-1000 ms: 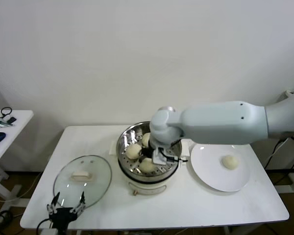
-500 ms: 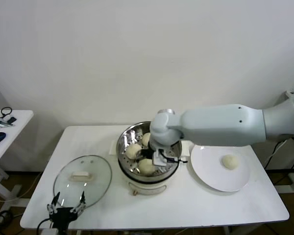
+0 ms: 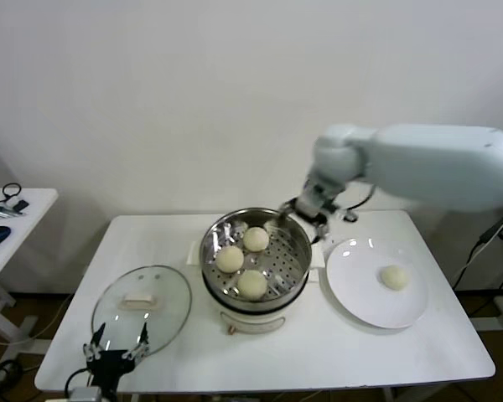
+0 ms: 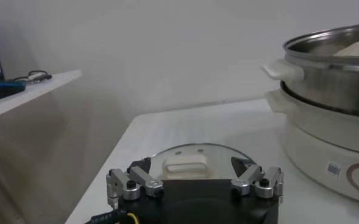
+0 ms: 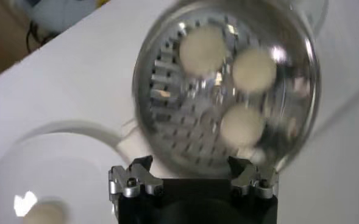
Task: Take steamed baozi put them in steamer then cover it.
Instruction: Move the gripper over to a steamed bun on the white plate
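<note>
Steel steamer (image 3: 255,261): frame centre, three buns (image 3: 251,284) inside.
Fourth bun (image 3: 394,277): on plate (image 3: 356,293), right.
Right hand (image 3: 304,209): empty, fingers apart, above steamer's rim.
Left hand (image 3: 115,352): apart, parked lower left by lid (image 3: 141,305).

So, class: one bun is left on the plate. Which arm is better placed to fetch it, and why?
Right. The right gripper, open and empty, hovers beside the plate holding the last baozi. The left gripper waits by the cover, beyond the steamer.
</note>
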You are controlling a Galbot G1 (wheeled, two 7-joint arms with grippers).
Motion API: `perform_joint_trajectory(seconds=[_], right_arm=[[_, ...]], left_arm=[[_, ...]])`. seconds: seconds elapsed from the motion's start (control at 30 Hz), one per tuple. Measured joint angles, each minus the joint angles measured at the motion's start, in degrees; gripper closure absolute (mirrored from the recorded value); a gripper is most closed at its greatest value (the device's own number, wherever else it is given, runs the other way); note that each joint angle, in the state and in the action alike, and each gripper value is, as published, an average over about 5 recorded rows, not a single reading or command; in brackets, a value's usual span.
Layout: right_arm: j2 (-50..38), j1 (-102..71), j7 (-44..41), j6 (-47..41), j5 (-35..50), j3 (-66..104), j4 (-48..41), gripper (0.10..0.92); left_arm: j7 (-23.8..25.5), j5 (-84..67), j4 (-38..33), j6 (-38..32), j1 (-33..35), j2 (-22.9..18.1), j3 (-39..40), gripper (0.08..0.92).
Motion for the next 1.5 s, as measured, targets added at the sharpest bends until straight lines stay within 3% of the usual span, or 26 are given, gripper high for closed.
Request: perform_joint_trajectory(seconds=[0.23,0.57,1.3,1.5], right_arm=[[-8.8,-4.9,-0.5,-5.2,1.7,0.8,-6.5,0.203],[-13.8,-21.6,-0.9,-7.6,-4.9,11.7,-15.9,0.203],[-7.6,-42.9,-1.4,-5.6,-15.0,30.1,-33.9,0.204],[-6.6,-44.4,-1.4,-5.3,-16.4,31.5,-35.9,0.261]], left_arm=[[0.2,-0.1,0.4,-0.2,-0.2,0.2,-0.1,0.177],[0.2,-0.1,1.3,-0.5,-0.3,-0.3,-0.3,0.177],[0.0,0.2,2.3,-0.8,0.0,-1.0,-0.8,0.177],[-0.1,0.1,2.4,-0.7,-0.3,-1.0,-0.8,0.177]])
